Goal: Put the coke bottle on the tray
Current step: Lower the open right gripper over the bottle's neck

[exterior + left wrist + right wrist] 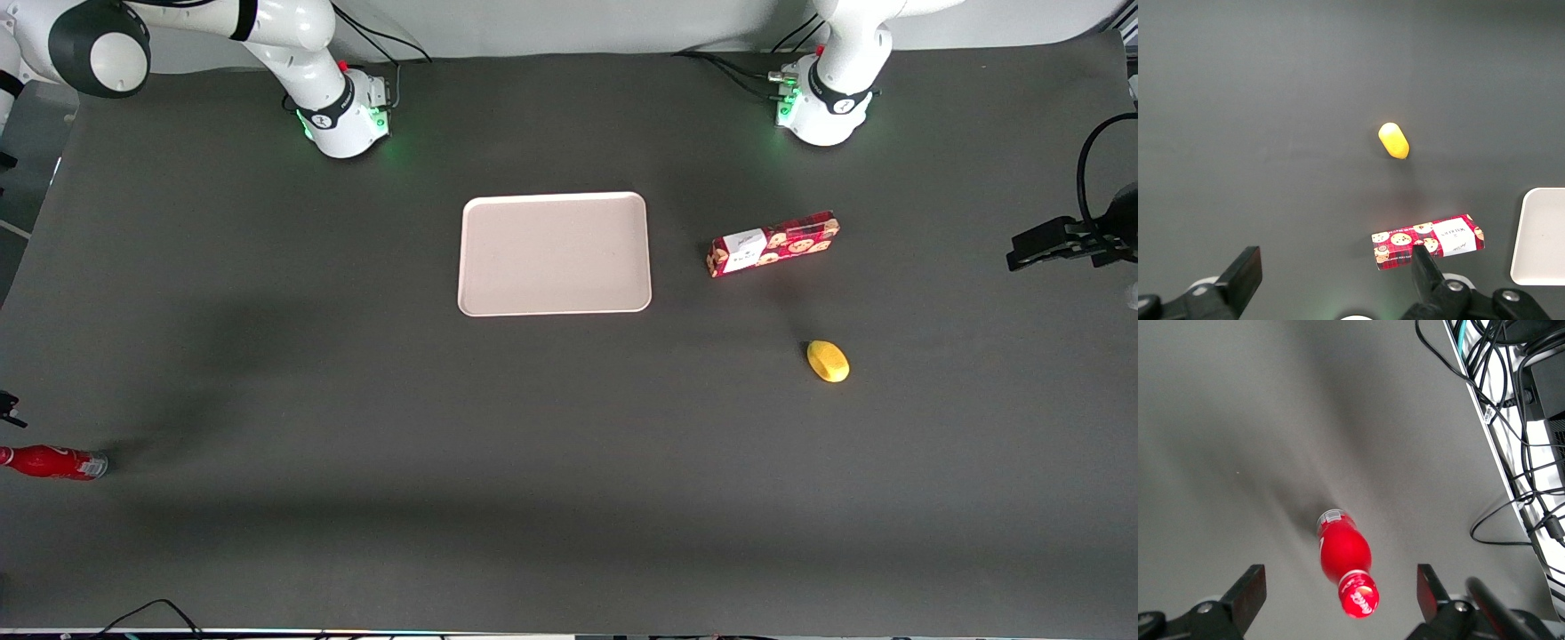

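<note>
Dark grey table [356, 400]; jaws apart above coke bottle [1345, 560]; tray [554, 254] mid-table; cables [1511, 420] at edge.

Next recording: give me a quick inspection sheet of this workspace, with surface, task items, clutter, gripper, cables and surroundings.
Surface: dark grey mat, no spills seen.
Coke bottle: at the working arm's end of the table, near the table edge, far from the tray; in the right wrist view it lies on its side, cap on.
Tray: mid-table, nothing on it.
Clutter: cookie box and yellow fruit-like item, both toward the parked arm's end.
Gripper: above the bottle, fingers open, not touching.
Cables: a bundle off the table edge near the bottle.
Surroundings: black equipment beside the cables, off the table edge.
</note>
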`<state>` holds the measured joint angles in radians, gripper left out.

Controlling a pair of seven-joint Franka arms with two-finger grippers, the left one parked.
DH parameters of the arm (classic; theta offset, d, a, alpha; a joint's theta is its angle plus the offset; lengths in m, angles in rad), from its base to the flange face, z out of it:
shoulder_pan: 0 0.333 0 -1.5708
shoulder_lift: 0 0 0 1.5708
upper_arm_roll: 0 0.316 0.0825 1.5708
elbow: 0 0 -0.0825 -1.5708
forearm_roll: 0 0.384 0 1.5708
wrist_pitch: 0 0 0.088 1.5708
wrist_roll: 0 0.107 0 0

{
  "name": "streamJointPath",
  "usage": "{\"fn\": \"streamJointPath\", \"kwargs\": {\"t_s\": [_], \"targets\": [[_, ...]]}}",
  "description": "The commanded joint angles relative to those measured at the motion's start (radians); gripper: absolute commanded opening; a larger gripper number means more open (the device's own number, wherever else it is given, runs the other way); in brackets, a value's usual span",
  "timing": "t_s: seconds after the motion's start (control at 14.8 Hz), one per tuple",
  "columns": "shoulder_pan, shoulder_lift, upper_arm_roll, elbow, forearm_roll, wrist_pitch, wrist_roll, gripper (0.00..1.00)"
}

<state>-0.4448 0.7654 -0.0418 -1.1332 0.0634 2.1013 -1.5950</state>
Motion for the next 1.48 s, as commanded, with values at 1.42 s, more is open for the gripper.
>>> {"fn": "streamJointPath", "kwargs": {"t_s": [1.42], "targets": [[-0.061,0.101,0.036,0.084,0.039,0.034,-0.069,0.72]]}}
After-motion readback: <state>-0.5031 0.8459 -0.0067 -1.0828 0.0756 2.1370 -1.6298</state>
